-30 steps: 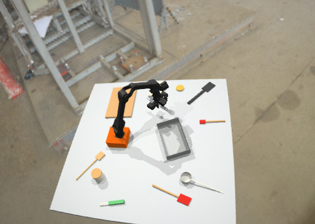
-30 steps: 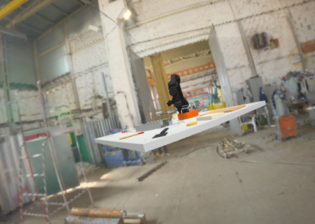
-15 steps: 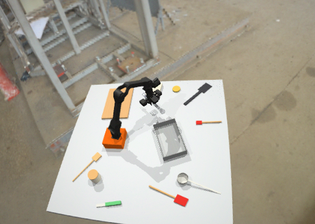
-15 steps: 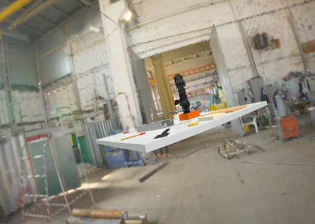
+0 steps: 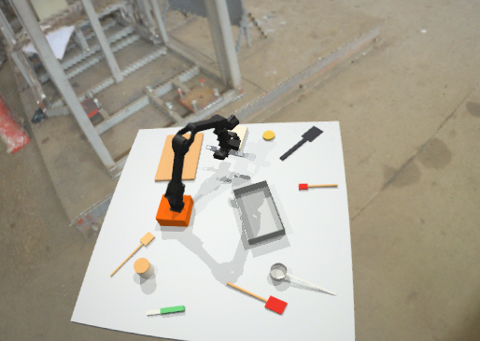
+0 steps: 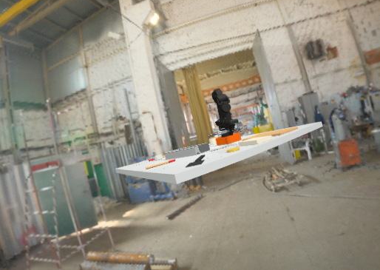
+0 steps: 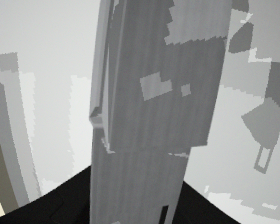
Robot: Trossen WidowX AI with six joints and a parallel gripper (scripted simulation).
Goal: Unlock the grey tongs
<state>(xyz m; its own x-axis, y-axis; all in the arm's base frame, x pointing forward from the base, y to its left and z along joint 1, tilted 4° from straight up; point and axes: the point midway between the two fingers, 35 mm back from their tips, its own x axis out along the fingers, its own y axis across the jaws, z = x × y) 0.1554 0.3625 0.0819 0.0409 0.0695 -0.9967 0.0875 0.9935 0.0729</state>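
My gripper (image 5: 227, 151) is shut on the grey tongs (image 5: 247, 156) (image 7: 161, 115). It holds them in the air above the table, between the wooden board and the roasting tin, and their shadow falls on the table. In the top view the tongs lie roughly level, one end pointing left towards the board. In the wrist view their arms look close together; the tips and the lock cannot be made out. The wooden board (image 5: 167, 167) (image 6: 282, 132) lies flat left of the gripper, with nothing on it. The roasting tin (image 5: 266, 237) (image 6: 182, 152) stands apart from the tongs, nearer the front.
A pale block (image 5: 242, 135) (image 6: 255, 140) lies just behind the gripper, with a yellow disc (image 5: 268, 134) (image 6: 233, 149) beside it. A black spatula (image 5: 299, 149) (image 6: 195, 161) lies at the back right. The orange base (image 5: 174, 217) (image 6: 228, 138) stands in front of the board.
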